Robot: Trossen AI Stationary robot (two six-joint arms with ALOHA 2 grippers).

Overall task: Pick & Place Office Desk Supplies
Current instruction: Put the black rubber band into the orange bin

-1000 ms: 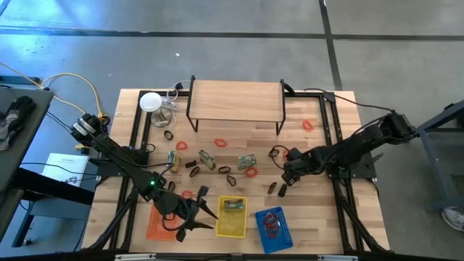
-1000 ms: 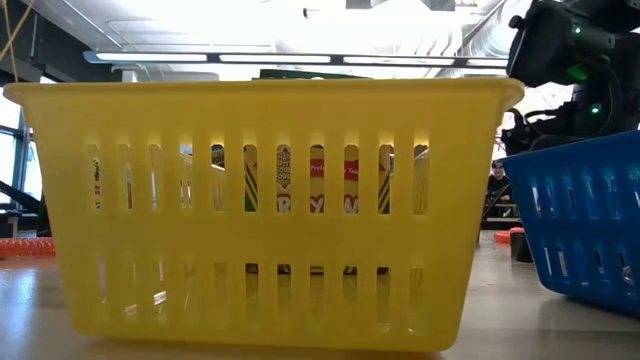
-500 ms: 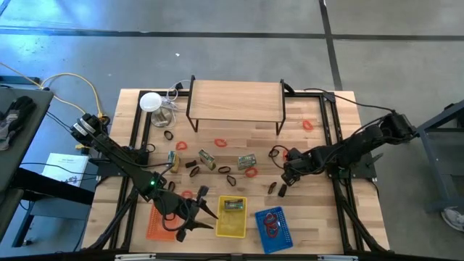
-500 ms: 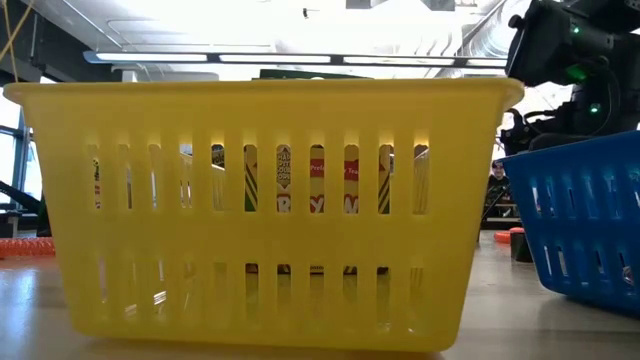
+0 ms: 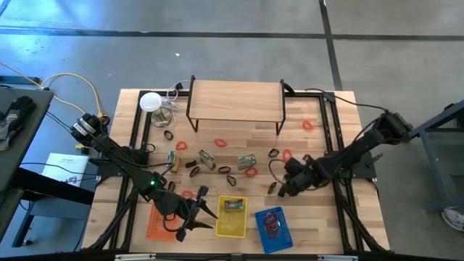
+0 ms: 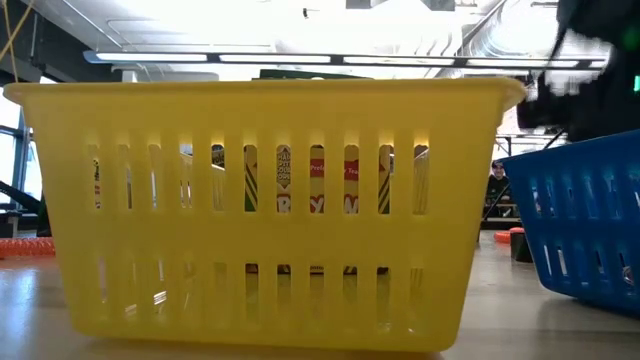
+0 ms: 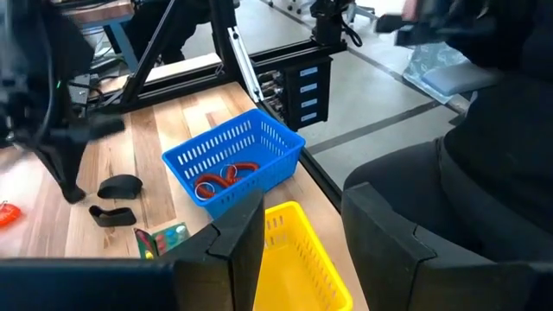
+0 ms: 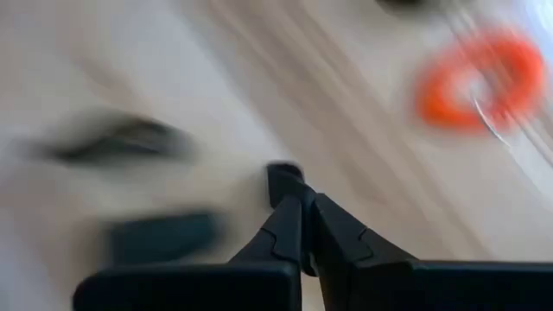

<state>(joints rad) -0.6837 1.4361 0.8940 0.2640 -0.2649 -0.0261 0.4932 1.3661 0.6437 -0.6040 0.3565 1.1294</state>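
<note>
High view: the wooden table [image 5: 319, 217] carries a scatter of small supplies in front of a low wooden shelf [image 5: 235, 101]. The right gripper [image 5: 284, 188] hangs low over the boards right of centre, just beside a pair of small black clip pieces [image 5: 275, 189]. In the right wrist view its fingers [image 8: 298, 226] are pressed together with no gap, their tips down at the wood near a small black clip piece [image 8: 283, 175]; whether anything is pinched between them cannot be told, since that view is smeared. A red rubber-band loop [image 8: 479, 78] lies on the boards farther off in the same view.

The left gripper [image 5: 197, 217] waits at the front edge, between the orange tray [image 5: 154, 225] and the yellow basket [image 5: 232, 217]. In the left wrist view its two fingers [image 7: 238, 238] stand clearly apart and hold nothing.

The yellow basket has a green-and-silver packet [image 5: 232, 205] inside. Beside it, the blue basket [image 5: 284, 229] holds red rubber bands [image 5: 270, 224]. Two more packets [image 5: 207, 159] lie at mid-table, with black clip loops [image 5: 226, 171] and red loops [image 5: 250, 172] among them. A single red loop [image 5: 307, 124] lies near the shelf's right leg. A white round disc [image 5: 150, 101] sits at the back left corner
</note>
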